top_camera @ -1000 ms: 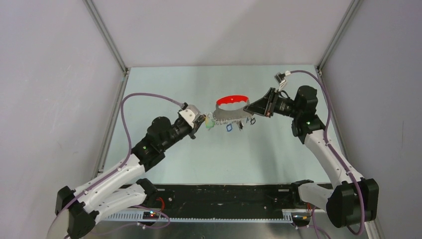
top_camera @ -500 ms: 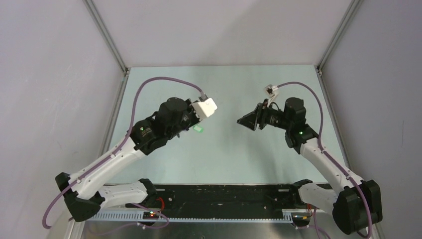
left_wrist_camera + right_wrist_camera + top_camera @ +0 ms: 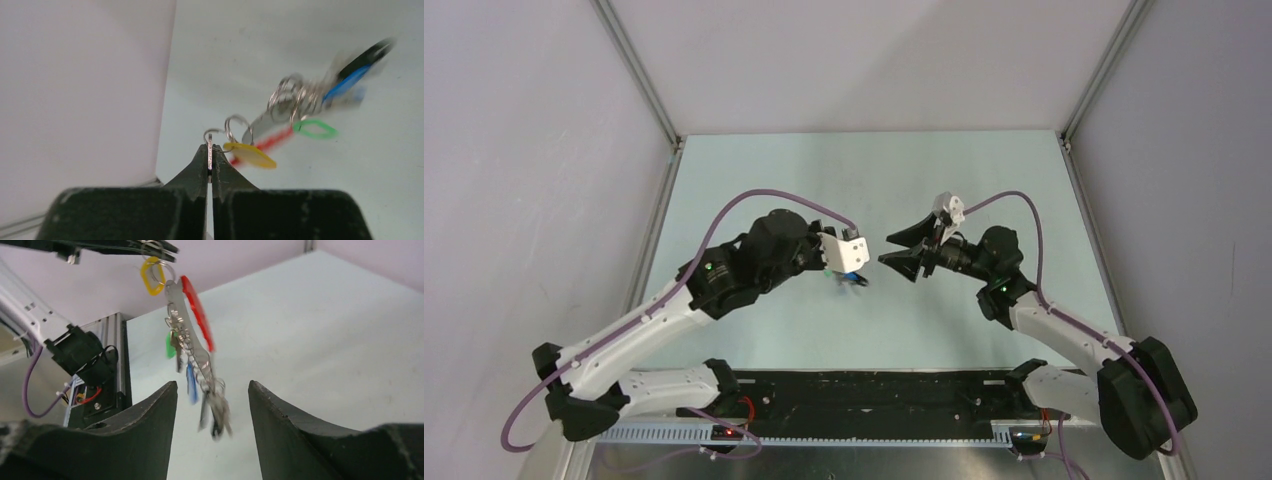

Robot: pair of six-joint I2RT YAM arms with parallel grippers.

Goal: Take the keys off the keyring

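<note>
**Item 1. Left claw** (image 3: 210, 152)
- State: closed tight. The jaws are pressed onto a thin silver metal strip, seen edge-on, at the yellow end of the bunch.
- Whether that strip is a key blade or a small ring cannot be told.
- The whole bunch is hung from this grip.

**Item 2. Keyring** (image 3: 197, 310)
- A red plastic crescent is joined to a silver-grey metal arc.
- It is held in the air below the left claw, clear of the surface (image 3: 944, 170).
- In the right wrist view it is seen hanging at a slant.
- In the top view it is largely hidden under the left wrist.

**Item 3. Keys** (image 3: 215, 412)
- They are strung along the metal arc by small silver rings (image 3: 287, 95).
- The yellow-headed key (image 3: 152, 275) is placed uppermost, just beside the left claw's tips.
- The green-headed key (image 3: 170, 347) is found about midway down.
- The blue-headed key (image 3: 191, 382) is found lower.
- The dark-headed keys (image 3: 367, 52) are gathered at the bottom end and are blurred in both wrist views.

**Item 4. Right claw** (image 3: 211, 385)
- State: open. The fingers are spread wide and nothing is gripped.
- The lower end of the bunch is framed between the fingers in the wrist view. No contact with either finger can be made out.
- In the top view this claw is set facing the left claw, near it, above the middle of the pale green surface.
</note>
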